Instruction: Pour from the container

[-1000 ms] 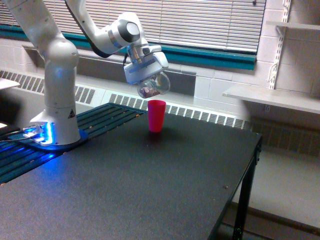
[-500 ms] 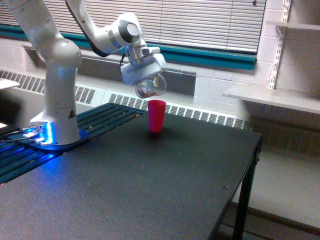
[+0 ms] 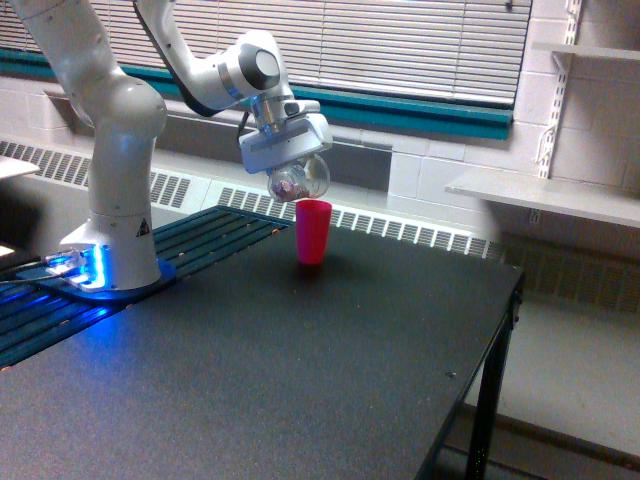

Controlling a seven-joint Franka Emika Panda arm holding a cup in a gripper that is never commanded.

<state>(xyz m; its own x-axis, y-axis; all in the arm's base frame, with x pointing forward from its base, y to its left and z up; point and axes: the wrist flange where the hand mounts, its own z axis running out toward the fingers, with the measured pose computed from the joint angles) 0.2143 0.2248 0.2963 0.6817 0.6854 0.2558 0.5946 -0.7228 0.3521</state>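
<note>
The gripper [image 3: 293, 172] is closed around the container [image 3: 298, 180], a clear cup with small coloured pieces inside, and holds it tilted in the air; the fingers themselves are mostly hidden, so how wide they stand cannot be told exactly. The dark tabletop [image 3: 300, 370] carries a pink cup [image 3: 313, 231] standing upright near its far edge, and the white arm base [image 3: 118, 215] stands at the exterior view's left, with window blinds [image 3: 400, 45] and a white brick wall behind. The container hangs just under the gripper, above the pink cup's rim and a little toward the exterior view's left of it, not touching it.
</note>
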